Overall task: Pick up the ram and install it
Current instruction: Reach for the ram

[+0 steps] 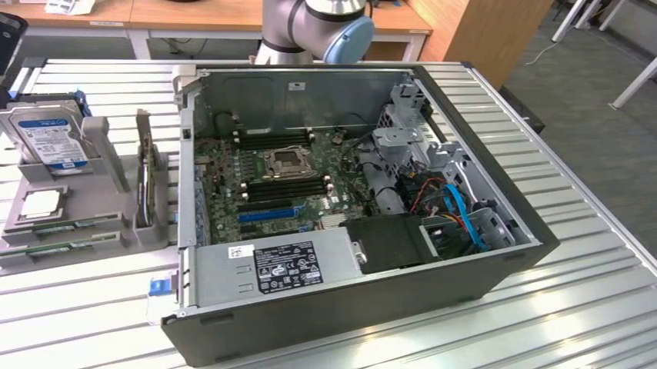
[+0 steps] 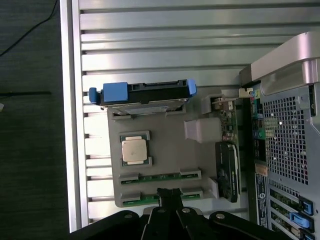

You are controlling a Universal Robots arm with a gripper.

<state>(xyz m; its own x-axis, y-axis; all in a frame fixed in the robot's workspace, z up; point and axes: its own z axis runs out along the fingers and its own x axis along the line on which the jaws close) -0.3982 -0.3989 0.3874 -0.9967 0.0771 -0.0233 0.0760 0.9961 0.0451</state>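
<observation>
Silver slats of the metal table (image 1: 575,307) run across the bottom of the exterior view. On them lies the open black computer case (image 1: 339,323), with its grey power supply (image 1: 277,265) and black label along the near edge. In the lower left of that view a grey holder tray (image 1: 113,234) sits just beside the case. The front ram stick (image 1: 51,250), thin and green, stands on edge in the tray's nearest slot, with a second ram stick (image 1: 64,226) in the slot just behind it. Behind them rests the square silver processor (image 1: 41,204). Farther back a hard drive (image 1: 51,138) with a blue-white label stands upright at the left edge, and a graphics card (image 1: 149,181) stands on edge at the tray's side nearest the case. Inside the case the green motherboard (image 1: 221,192) shows its processor socket (image 1: 285,163) with dark memory slots (image 1: 288,188) beside it. At the top centre stands the robot arm (image 1: 313,23), with wooden desks (image 1: 195,14) beyond. In the wrist view the gripper (image 2: 169,192) hangs with its dark fingers pressed together, grasping nothing. Its tip is over the front ram stick, and I cannot tell whether it touches the stick.
</observation>
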